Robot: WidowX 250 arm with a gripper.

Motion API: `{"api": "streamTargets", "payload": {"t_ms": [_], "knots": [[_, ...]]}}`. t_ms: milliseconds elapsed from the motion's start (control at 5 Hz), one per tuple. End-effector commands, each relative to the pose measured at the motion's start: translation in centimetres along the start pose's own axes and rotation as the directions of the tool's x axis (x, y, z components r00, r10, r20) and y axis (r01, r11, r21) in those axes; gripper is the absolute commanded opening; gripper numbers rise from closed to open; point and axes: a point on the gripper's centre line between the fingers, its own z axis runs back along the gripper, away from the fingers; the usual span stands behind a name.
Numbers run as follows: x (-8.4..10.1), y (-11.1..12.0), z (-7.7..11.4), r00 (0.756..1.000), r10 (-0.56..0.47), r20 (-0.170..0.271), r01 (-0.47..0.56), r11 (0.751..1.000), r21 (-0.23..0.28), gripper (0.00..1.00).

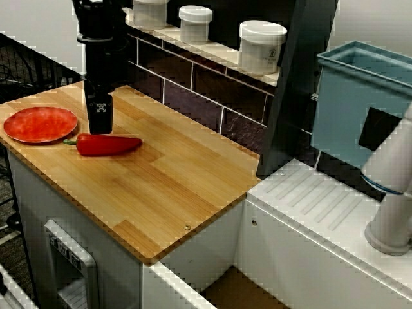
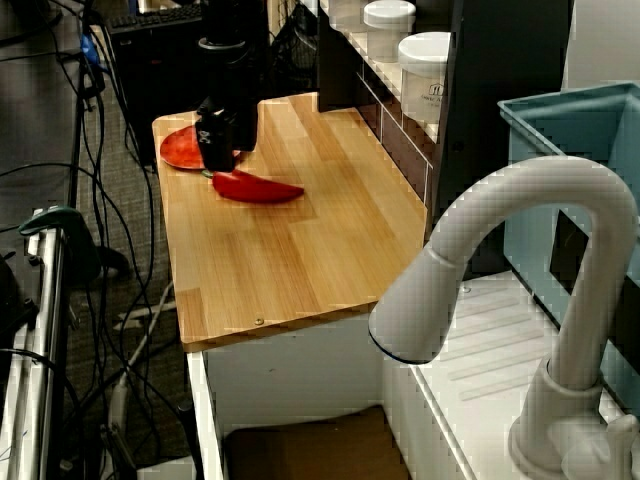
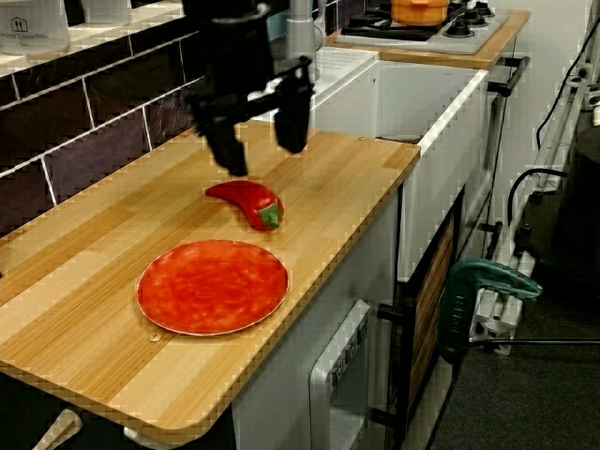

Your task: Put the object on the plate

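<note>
Our gripper (image 3: 261, 138) hangs wide open just above the pepper (image 3: 246, 201) (stem toward the plate (image 3: 212, 286)), its fingers straddling the long axis.

A wooden table (image 1: 174, 187) stood on a white cabinet. Behind the table ran a dark tiled wall (image 1: 193, 90) with a ledge holding white jars (image 1: 261, 46). Beside the table lay a white sink (image 1: 322, 212) with a white faucet (image 2: 520, 260). Past the sink was a stove (image 3: 422, 23). Cables (image 2: 110, 300) trailed over the floor by the table.
</note>
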Motion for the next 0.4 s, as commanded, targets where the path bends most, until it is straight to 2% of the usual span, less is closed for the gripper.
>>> {"api": "streamTargets", "payload": {"t_ms": [0,200], "knots": [[1.40,1.61,-1.04,0.998,0.054,0.016,-0.055,0.998,0.042,1.00],[1.54,1.53,-1.14,0.998,0.056,0.009,-0.056,0.997,0.044,1.00]]}}
